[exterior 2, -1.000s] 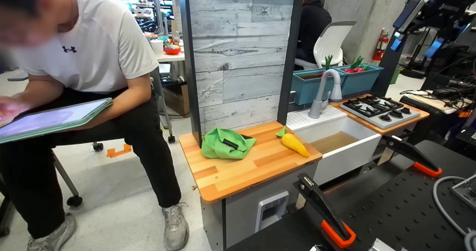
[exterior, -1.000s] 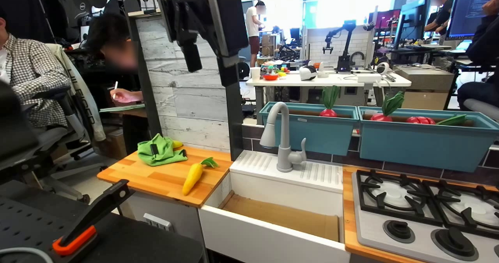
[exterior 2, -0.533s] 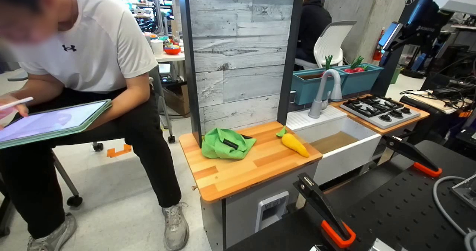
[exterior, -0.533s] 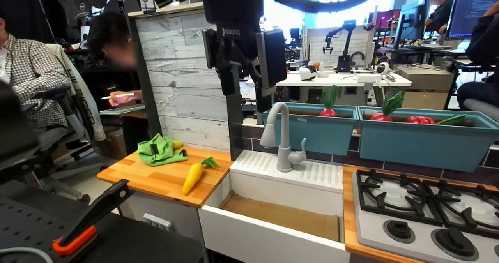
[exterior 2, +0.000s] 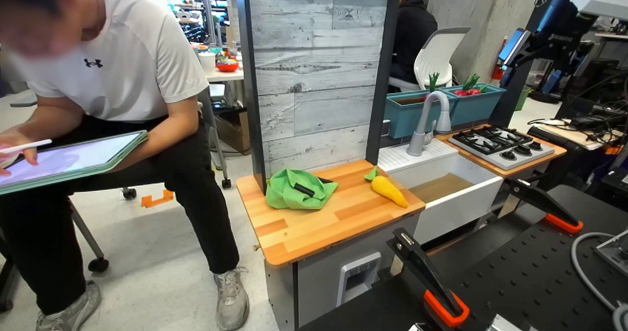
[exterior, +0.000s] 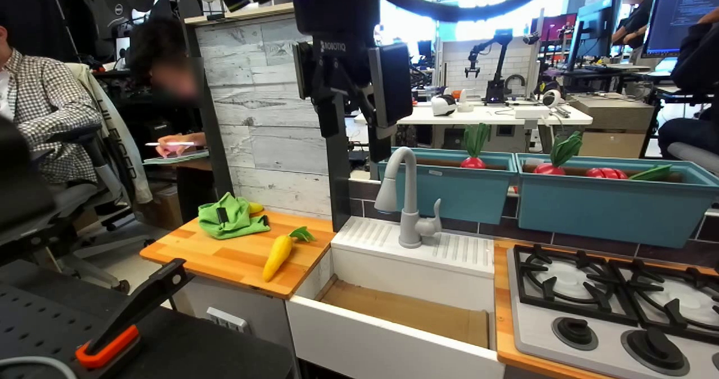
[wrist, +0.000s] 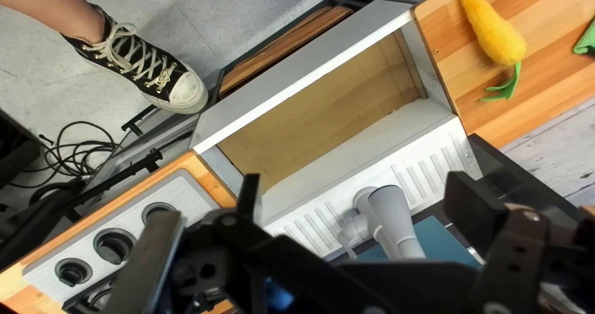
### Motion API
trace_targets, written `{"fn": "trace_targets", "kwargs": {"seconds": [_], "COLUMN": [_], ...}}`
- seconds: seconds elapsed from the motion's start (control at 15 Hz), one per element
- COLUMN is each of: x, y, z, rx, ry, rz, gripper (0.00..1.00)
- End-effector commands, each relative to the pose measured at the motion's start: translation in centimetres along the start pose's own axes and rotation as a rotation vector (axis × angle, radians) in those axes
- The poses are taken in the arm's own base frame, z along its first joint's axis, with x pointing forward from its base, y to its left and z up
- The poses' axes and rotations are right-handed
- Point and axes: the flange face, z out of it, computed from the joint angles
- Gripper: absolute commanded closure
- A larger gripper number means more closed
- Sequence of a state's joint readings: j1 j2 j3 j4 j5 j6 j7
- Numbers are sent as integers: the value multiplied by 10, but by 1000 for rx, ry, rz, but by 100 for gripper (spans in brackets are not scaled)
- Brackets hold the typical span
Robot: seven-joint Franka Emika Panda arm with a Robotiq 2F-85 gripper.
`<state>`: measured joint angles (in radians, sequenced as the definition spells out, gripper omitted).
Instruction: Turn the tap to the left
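Observation:
The grey tap (exterior: pixel 410 199) stands upright on the white ribbed ledge behind the sink. Its arched spout points forward and to the left in an exterior view, and its small handle (exterior: pixel 432 223) sticks out on the right. The tap also shows in an exterior view (exterior 2: pixel 425 125). My black gripper (exterior: pixel 355 135) hangs pointing down, above the tap and apart from it; it also shows in an exterior view (exterior 2: pixel 530 79). In the wrist view the gripper (wrist: pixel 360 193) is open and empty, and the tap (wrist: pixel 390 216) appears between its spread fingers. The gripper body hides part of the spout there.
The white sink (exterior: pixel 393 342) lies in front of the tap. Teal planters (exterior: pixel 449 191) with red vegetables stand behind. A stove (exterior: pixel 539 328) is on one side; a wooden counter (exterior: pixel 236 266) with a yellow vegetable (exterior: pixel 278 255) and green cloth (exterior: pixel 227 219), plus a wood-look panel (exterior: pixel 269 120), on the other.
My gripper has come down and toward the tap over the last second, to the right in an exterior view. In the last half second it has hardly moved. The tap has not moved.

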<state>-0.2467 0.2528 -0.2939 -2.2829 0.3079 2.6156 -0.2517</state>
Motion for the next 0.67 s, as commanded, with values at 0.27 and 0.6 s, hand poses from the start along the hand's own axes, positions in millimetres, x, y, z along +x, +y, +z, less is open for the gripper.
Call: {"fn": "trace_targets", "kwargs": {"seconds": [0.27,0.6], "x": [26,45], "y": [1,-12], "z": [59,103], "rx": [-6,-65], "ry": [-33,-82], "rz": [42,-20], "gripper": [0,0]}}
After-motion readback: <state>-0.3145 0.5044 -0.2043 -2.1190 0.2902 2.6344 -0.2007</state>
